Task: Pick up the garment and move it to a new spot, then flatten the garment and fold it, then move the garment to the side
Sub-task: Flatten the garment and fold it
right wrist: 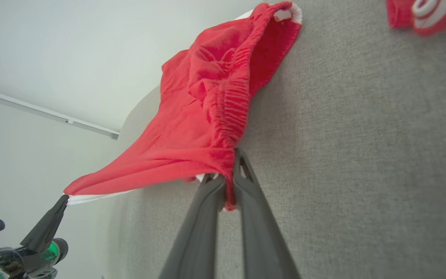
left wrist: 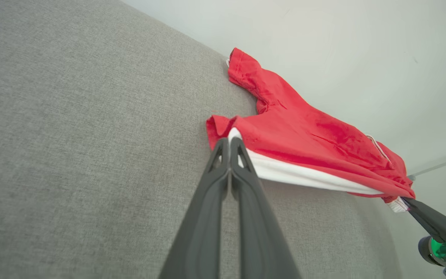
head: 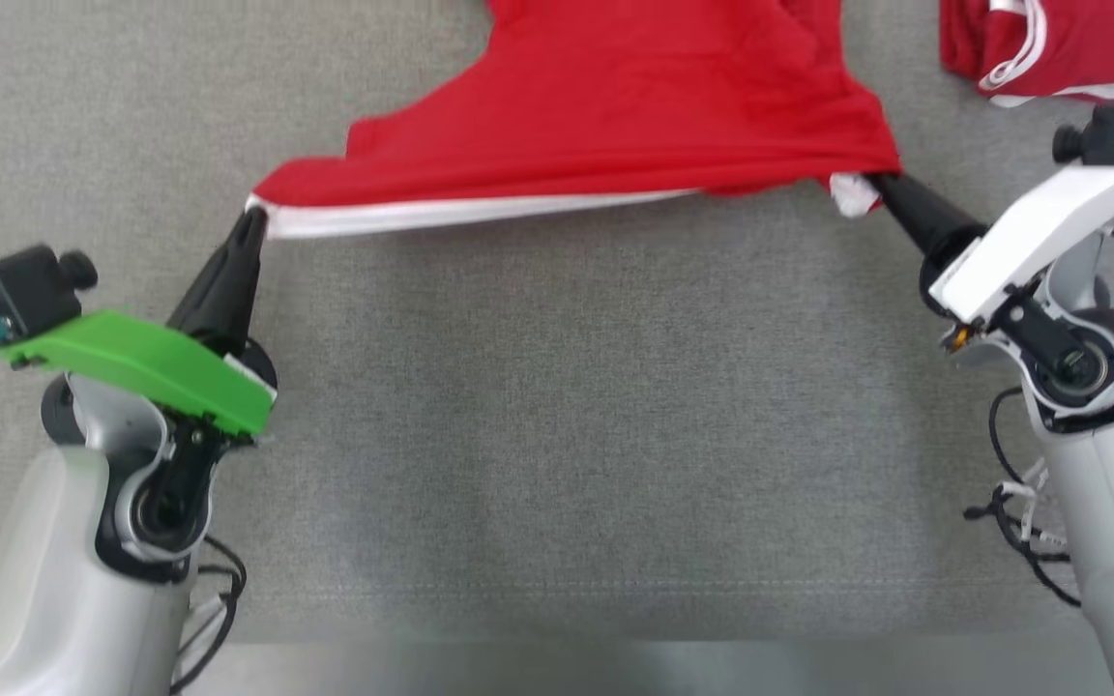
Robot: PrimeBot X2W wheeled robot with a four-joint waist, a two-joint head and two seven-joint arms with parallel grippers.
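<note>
**Both hands clamped on the garment, cloth taut between them**

I have both arms reaching forward over the grey surface (head: 557, 435), with each hand's fingers angled inward toward the other hand. The left hand (head: 252, 220) has its two dark fingers pressed together on the white-edged corner of the red garment (head: 615, 106). The right hand (head: 881, 184) is clenched on the gathered elastic band at the opposite end. In its wrist view I can see red cloth squeezed between the two fingers.

The garment spans from one hand to the other. Its near white-trimmed edge is pulled into a straight line between the fingertips, and the rest trails away beyond them onto the surface.

My count is two hands, each gripping, and two red garments. One is the garment I am holding. The other is a second red garment (head: 1050, 48) with white trim, lying folded on the surface beyond the right hand's fingertips, toward its outer side and apart from the held one.
</note>
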